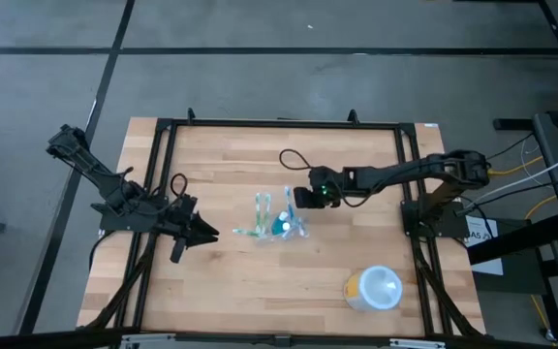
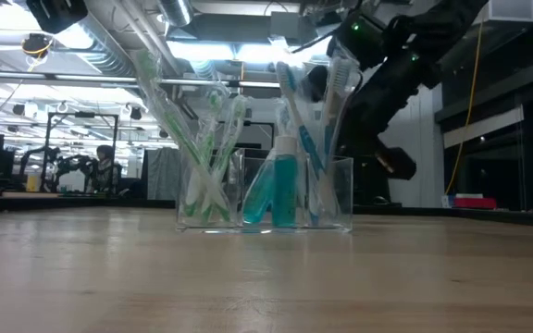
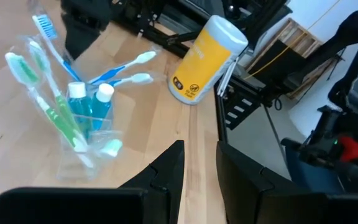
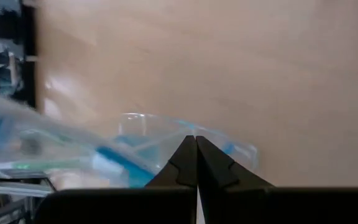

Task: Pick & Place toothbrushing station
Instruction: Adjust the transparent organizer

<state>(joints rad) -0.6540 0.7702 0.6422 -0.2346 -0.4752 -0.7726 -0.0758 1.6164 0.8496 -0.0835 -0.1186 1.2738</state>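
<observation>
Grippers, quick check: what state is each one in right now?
Left gripper: open, holding nothing, beside the toothbrushing station.
Right gripper: shut, empty, just above the station's clear wall.

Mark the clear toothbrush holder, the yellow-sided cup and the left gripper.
clear toothbrush holder [image 2: 265,194], low view, front wall.
yellow-sided cup [image 3: 205,61], left wrist view, yellow side.
left gripper [image 1: 204,234], high view, tip.
</observation>
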